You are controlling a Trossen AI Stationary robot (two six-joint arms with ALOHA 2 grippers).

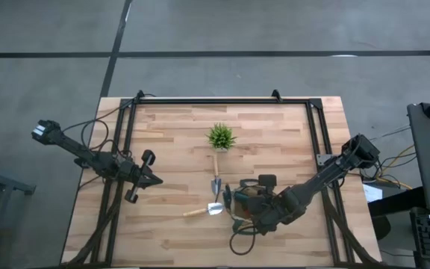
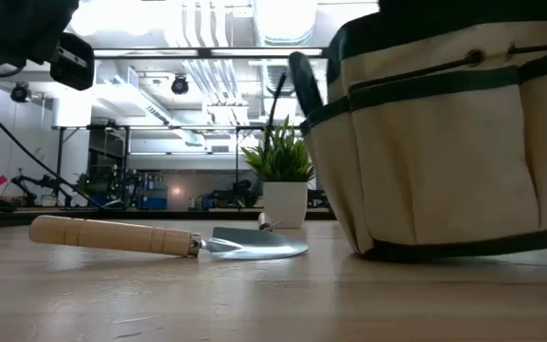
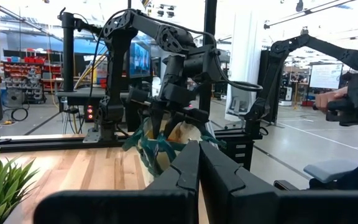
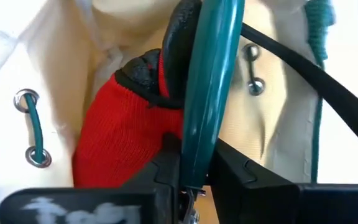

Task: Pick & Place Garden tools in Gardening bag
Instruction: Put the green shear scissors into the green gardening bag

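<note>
Two grippers are mine, and only the right one is busy. My right gripper sits over the mouth of the gardening bag, its fingers nearly together and pinching a pair of pruning shears by one teal handle, the dark grip beside it. The shears point down into the bag's pale fabric interior, where a red glove with a black cuff already lies against the inner wall, just beside the shears and touching the dark grip. Metal eyelets with green cord show on the bag's lining.

From counter height the bag stands upright, cream-tan with dark green trim and outer pockets, and a dark handle pokes above its rim.

My left gripper waits over the left part of the counter, well apart from the bag, its fingers pressed together and holding nothing.

One trowel with a wooden handle lies flat on the counter just left of the bag, silver blade toward it. A second trowel lies between that one and the small potted plant, its handle toward the plant.
</note>
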